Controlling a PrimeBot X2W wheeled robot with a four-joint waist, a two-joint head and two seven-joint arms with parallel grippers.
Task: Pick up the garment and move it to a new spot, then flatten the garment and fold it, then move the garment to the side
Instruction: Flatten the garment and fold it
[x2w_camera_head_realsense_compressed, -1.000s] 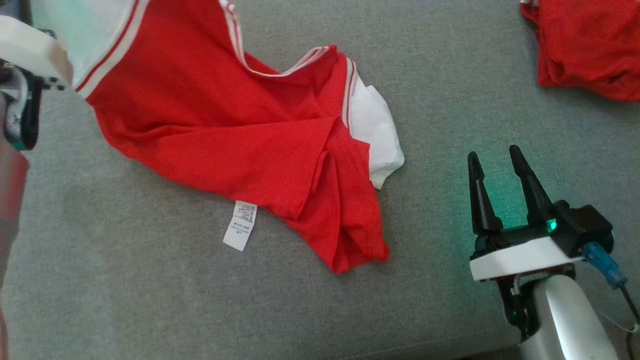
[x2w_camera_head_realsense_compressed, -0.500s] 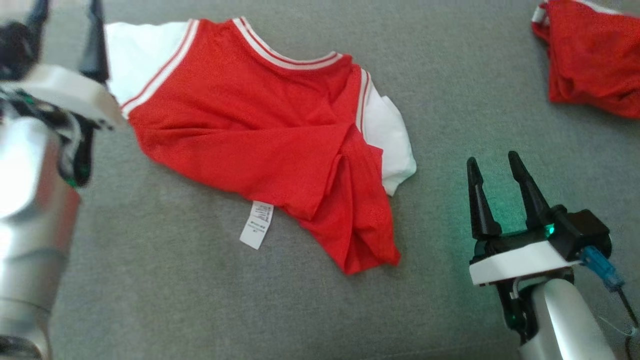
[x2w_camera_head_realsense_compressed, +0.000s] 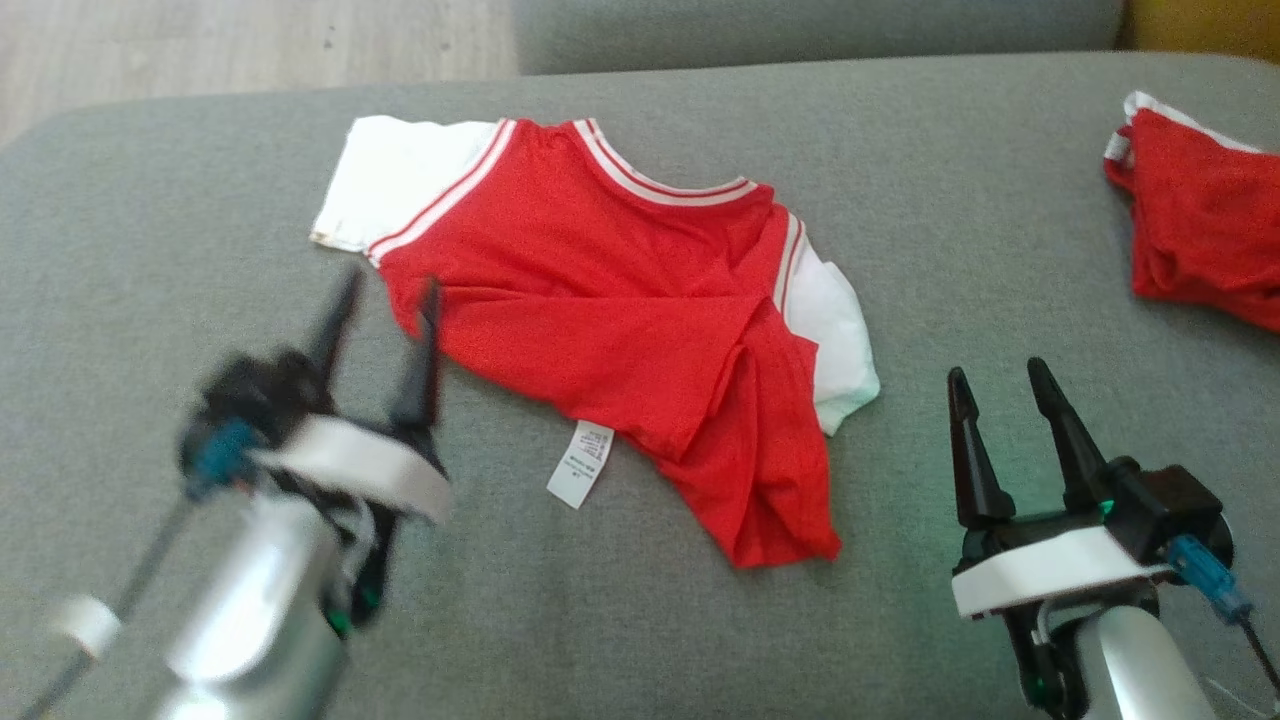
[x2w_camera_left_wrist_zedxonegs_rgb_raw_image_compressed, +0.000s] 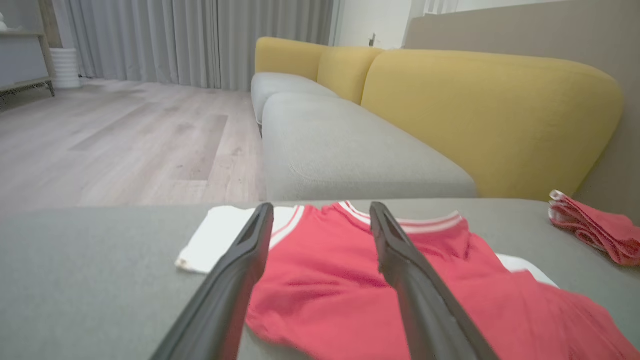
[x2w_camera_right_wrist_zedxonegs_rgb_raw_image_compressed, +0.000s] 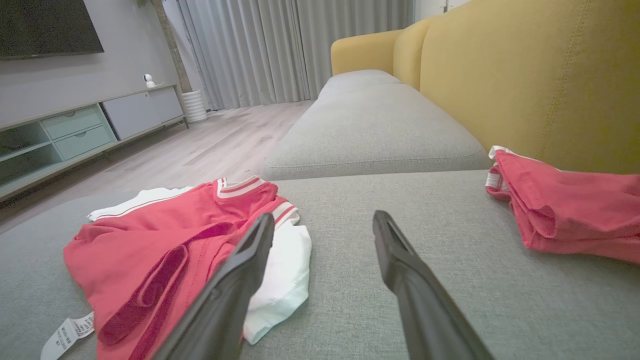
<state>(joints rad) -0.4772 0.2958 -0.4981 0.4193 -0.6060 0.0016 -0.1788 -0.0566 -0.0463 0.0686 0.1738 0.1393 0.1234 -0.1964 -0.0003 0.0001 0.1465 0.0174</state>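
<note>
Head view, left gripper (x2w_camera_head_realsense_compressed: 391, 283) first: two dark fingers spread apart, nothing between them, blurred, up and left of the care label (x2w_camera_head_realsense_compressed: 580, 462). Tips sit at the near left edge of the garment (x2w_camera_head_realsense_compressed: 600, 290); touching or just above, cannot tell. Right gripper (x2w_camera_head_realsense_compressed: 998, 372): fingers likewise apart and empty, well right of the label, over bare grey sofa seat (x2w_camera_head_realsense_compressed: 150, 250)

Garment: red shirt, white sleeves, red-and-white striped trim at collar and shoulders. It lies on the seat directly above the label, which hangs out from its lower edge. Left part fairly flat. Right of the label the cloth is doubled over in a thick diagonal fold, one white sleeve poking out beyond it

Judgement: neither claw holds it, so relocation looks done and flattening is the step in hand. Next move calls for a pinch on the bunched hem just right of the label, drawn outward to undo the fold, opposite side pinned

Writing: label shows rows of dark print, too small to read. No brand or lettering seen on the shirt. Second red cloth (x2w_camera_head_realsense_compressed: 1200, 240) lies far right of the label, apart from both grippers
</note>
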